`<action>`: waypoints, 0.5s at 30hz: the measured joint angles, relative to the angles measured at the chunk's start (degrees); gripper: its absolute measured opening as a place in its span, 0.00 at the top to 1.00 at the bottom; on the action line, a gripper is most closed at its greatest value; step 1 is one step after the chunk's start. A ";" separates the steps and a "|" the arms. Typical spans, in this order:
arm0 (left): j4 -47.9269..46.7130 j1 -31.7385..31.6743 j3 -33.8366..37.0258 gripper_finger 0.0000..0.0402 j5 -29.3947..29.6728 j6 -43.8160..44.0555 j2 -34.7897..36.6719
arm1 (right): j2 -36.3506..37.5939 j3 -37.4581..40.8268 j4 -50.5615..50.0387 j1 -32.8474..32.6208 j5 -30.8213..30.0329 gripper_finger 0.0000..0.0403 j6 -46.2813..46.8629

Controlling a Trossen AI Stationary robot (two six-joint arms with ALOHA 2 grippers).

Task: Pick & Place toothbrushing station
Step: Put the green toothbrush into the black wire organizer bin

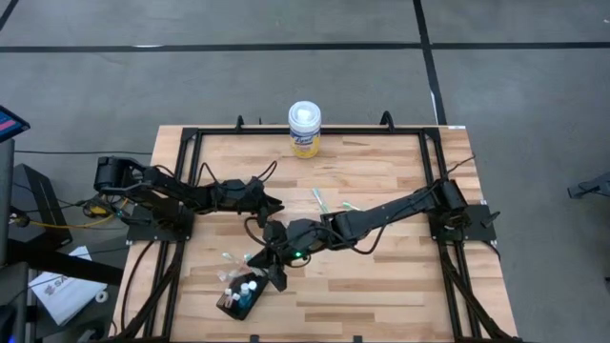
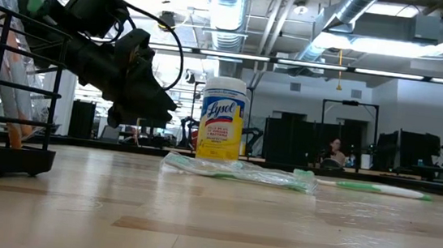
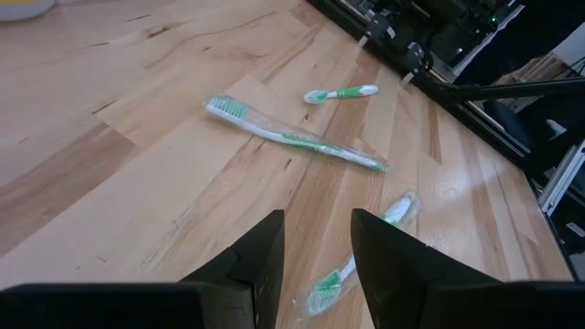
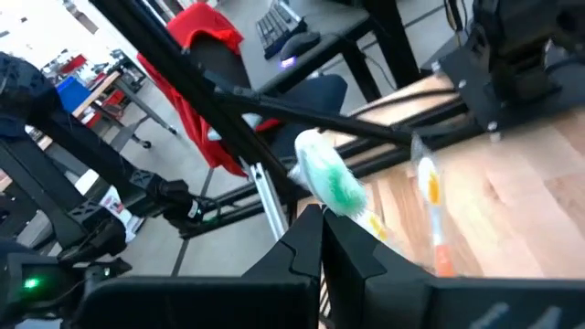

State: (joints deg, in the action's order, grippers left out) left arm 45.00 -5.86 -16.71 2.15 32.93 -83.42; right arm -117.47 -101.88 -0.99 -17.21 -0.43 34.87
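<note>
Toothbrushing station [image 1: 240, 298], a small dark holder with little bottles in it, sits in the lower left of the high view, near the front edge of the wooden table [image 1: 381, 286]. The right gripper [image 1: 277, 272] hangs just above and beside it, jaws pressed together on a green-bristled toothbrush [image 4: 331, 179] whose head stands up past the fingertips in the right wrist view. The left gripper [image 1: 271, 203] hovers left of centre over bare wood, jaws spread with nothing between them.

Several things lie around. Two wrapped green-and-white toothbrushes [image 1: 320, 200] rest at the middle of the table, another small one [image 1: 349, 205] just to their right, and further wrapped ones stand in the station. A yellow-labelled wipes canister [image 1: 304, 130] with a white lid stands upright at the upper centre edge, well apart from the station. The right arm stretches diagonally across the table's middle, over the loose brushes.

A black metal frame [image 1: 191, 133] borders the light butcher-block surface. The floor around is grey. The low view shows an open room with exposed ceiling ducts [image 2: 353, 23], and a person [image 2: 334, 154] seated far back.
</note>
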 joint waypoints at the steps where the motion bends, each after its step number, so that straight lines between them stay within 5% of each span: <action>1: -0.01 0.01 0.00 0.69 0.00 0.02 0.00 | 0.01 0.00 0.26 0.03 0.00 1.00 -0.15; 15: -0.01 0.01 0.00 0.69 0.28 0.07 0.00 | 0.04 0.00 -0.60 0.04 0.35 1.00 -1.03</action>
State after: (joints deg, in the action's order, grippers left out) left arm 44.99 -5.85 -16.71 2.44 32.99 -83.42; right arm -117.43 -101.89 -1.59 -17.17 -0.08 33.85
